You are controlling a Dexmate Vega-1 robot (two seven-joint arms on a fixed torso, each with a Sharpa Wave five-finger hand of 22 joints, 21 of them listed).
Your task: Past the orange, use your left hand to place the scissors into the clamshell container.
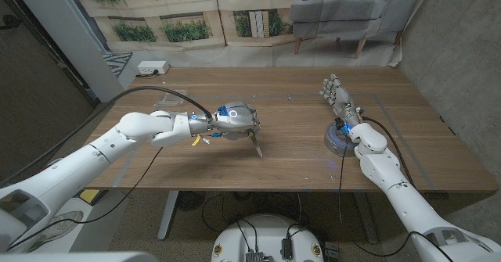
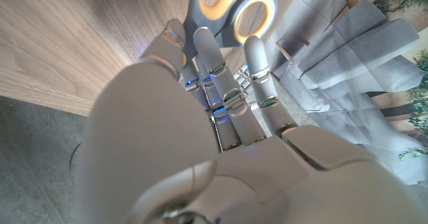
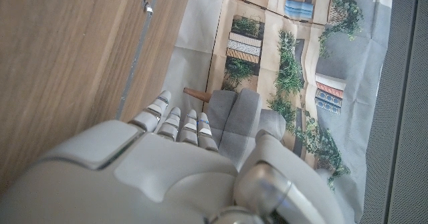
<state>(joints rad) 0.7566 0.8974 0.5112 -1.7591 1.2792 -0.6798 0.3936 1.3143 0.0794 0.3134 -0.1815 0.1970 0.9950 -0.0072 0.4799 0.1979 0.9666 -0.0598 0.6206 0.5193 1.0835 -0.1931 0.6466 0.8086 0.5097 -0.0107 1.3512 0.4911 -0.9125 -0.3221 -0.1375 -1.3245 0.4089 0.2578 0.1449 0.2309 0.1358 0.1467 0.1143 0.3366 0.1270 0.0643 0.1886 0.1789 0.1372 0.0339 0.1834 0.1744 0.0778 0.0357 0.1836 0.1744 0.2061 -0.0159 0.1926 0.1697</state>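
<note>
My left hand [image 1: 235, 120] hovers over the middle of the wooden table [image 1: 297, 113] and grips the scissors [image 1: 254, 142] by the handles. The blades hang down and to the right, with the tip well above the tabletop. In the left wrist view the grey handles with yellow-orange inner rings [image 2: 234, 10] stick out beyond my fingers [image 2: 208, 50]. A clear, flat clamshell container [image 1: 174, 102] lies on the table behind and to the left of that hand. My right hand [image 1: 338, 98] stands upright at the right side with fingers apart, holding nothing.
A black cable [image 1: 156, 94] arcs over the table's left part to my left arm. A white power strip [image 1: 151, 67] lies beyond the far left corner. A grey armchair [image 1: 344, 12] stands behind the table.
</note>
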